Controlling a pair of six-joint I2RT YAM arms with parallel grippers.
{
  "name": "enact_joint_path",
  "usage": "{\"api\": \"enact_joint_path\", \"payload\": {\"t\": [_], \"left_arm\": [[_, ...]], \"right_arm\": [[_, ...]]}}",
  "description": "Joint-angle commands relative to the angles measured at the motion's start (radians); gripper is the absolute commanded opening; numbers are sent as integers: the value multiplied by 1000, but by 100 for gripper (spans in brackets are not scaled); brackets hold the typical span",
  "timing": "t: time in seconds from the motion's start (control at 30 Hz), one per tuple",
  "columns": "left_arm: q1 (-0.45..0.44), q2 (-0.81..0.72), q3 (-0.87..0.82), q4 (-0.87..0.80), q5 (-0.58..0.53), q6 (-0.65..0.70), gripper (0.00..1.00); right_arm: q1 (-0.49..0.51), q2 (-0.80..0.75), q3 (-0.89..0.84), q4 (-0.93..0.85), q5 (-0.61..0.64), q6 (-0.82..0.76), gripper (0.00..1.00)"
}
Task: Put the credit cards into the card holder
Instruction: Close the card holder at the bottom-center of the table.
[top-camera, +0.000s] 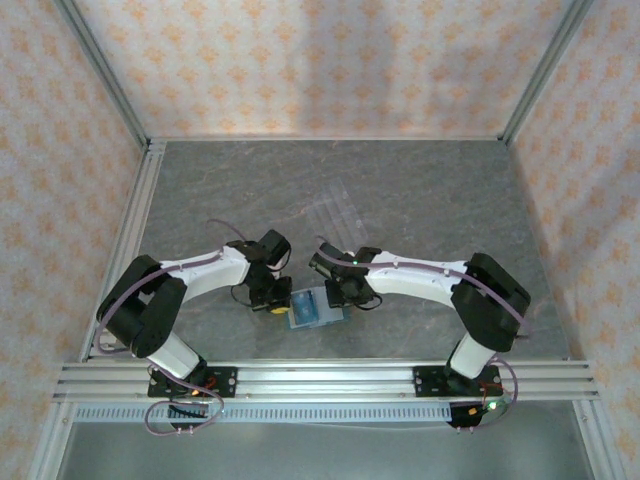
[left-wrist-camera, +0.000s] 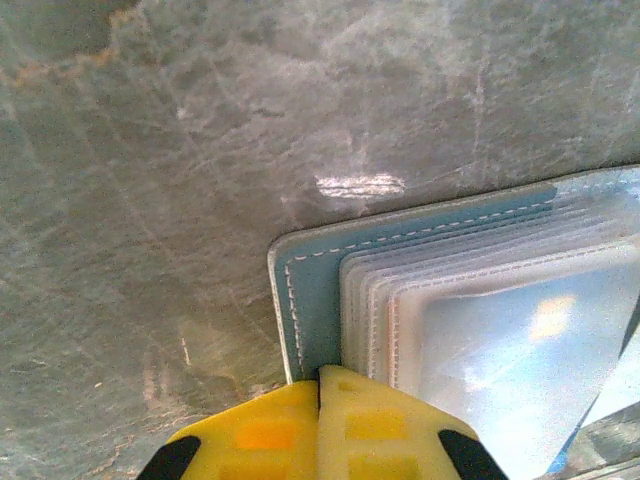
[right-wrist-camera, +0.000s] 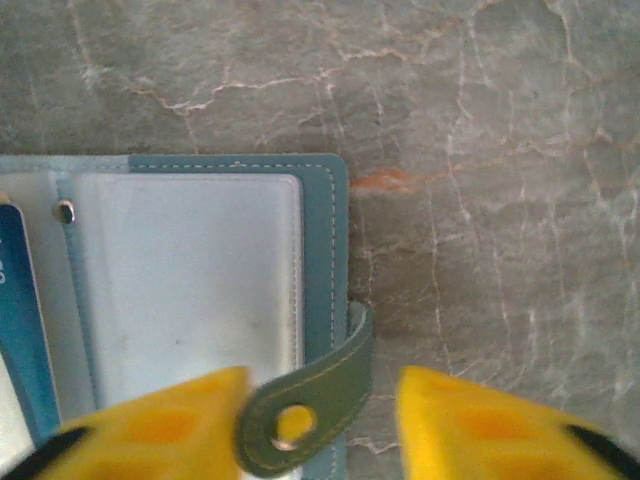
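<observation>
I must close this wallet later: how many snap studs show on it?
2. One small silvery stud sits on the pale inside of the teal-blue folding card holder; the other stud is on its clasp strap, between the right pincer's yellow fingers. More may be hidden.

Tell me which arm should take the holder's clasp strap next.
Probably right. Its gripper has open jaws either side of the strap, which sticks out past the holder. The left gripper is shut at the holder's opposite edge, away from the strap.
</observation>
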Motion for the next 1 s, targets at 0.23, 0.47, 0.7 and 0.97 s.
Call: {"api": "enact_joint_path", "payload": {"t": [0.23,0.47,0.7,0.97], "left_arm": [[-127,166,63,203,57,-87,0],[-131,197,129,270,116,-148,0],[-75,77,143,-79,-109,-122,1],[-49,-131,-51,-25,-23,-137,17]], "right_arm": [[6,-170,3,-39,-61,-5,0],[6,-207,-47,191,-245,117,0],[6,-115,-92,412,-312,236,0],[5,25,-43,441,-331,215,0]]}}
